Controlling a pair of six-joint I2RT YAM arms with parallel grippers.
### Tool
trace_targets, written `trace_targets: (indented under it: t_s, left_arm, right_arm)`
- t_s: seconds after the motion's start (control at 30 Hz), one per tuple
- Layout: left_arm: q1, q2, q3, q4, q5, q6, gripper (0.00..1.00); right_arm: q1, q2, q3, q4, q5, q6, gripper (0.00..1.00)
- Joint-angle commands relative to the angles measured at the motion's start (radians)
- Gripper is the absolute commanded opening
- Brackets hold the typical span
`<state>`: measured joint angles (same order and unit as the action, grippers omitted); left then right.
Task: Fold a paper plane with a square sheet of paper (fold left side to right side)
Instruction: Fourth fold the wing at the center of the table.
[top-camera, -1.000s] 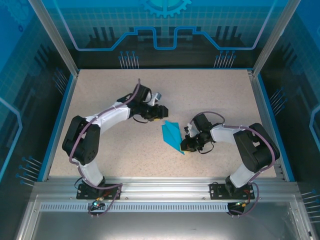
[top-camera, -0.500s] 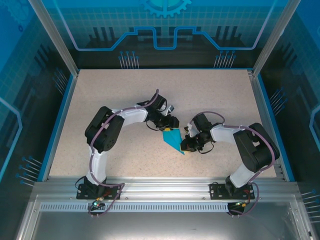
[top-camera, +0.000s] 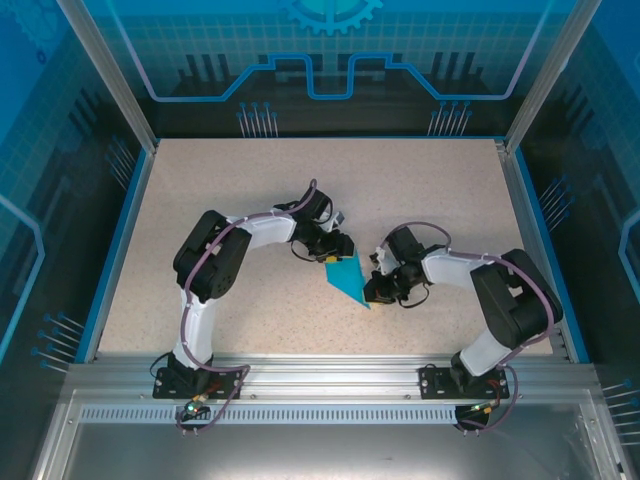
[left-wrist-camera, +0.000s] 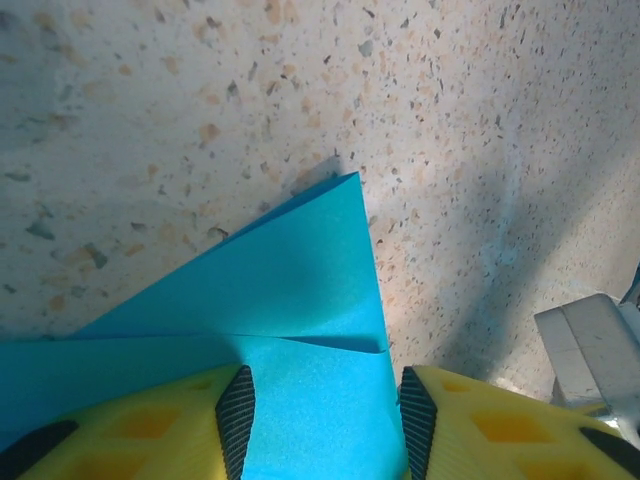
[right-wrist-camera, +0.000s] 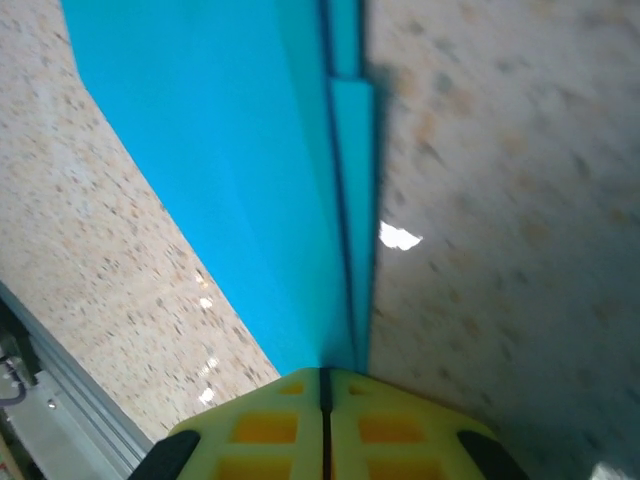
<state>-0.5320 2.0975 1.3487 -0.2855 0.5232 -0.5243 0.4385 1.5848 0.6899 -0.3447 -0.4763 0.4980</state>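
The square sheet of paper (top-camera: 348, 277) is bright cyan and lies mid-table, folded into a narrow pointed shape with its tip toward the near right. My left gripper (top-camera: 336, 252) is down over its far, wide end. In the left wrist view the paper (left-wrist-camera: 290, 270) shows a creased flap, and the left gripper (left-wrist-camera: 320, 420) stands open with the sheet lying flat between its black pads (left-wrist-camera: 236, 420). My right gripper (top-camera: 372, 290) sits at the paper's near right edge. In the right wrist view the right gripper (right-wrist-camera: 325, 385) is shut, its tips at the long folded edge of the paper (right-wrist-camera: 230, 150).
The speckled beige table (top-camera: 230, 190) is bounded by a blue rim (top-camera: 118, 240) and dark, blue-patterned enclosure walls. An aluminium rail (top-camera: 320, 375) runs along the near edge by the arm bases. Both arms bend inward toward the paper.
The left arm has come down a short way onto the paper's wide end, its jaws narrowing slightly. The right arm and the paper have hardly moved.
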Motion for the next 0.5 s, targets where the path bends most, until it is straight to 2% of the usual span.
trace_targets:
  t_s: [0.0,0.1,0.2,0.47]
  left_arm:
    - [0.022,0.042,-0.037,-0.013,-0.043,0.014,0.46]
    - [0.022,0.044,-0.045,-0.003,-0.037,0.013,0.46]
    - [0.021,0.045,-0.049,0.004,-0.035,0.012,0.46]
    - [0.018,0.065,-0.037,0.001,-0.022,0.01,0.46]
  right_arm:
    - [0.008,-0.091,0.001,-0.128,0.034,0.04,0.07]
    - [0.012,-0.178,0.013,-0.072,0.019,0.157,0.06]
    - [0.025,-0.223,-0.007,0.068,0.027,0.316,0.03]
    - [0.116,-0.142,-0.007,0.317,0.169,0.569,0.0]
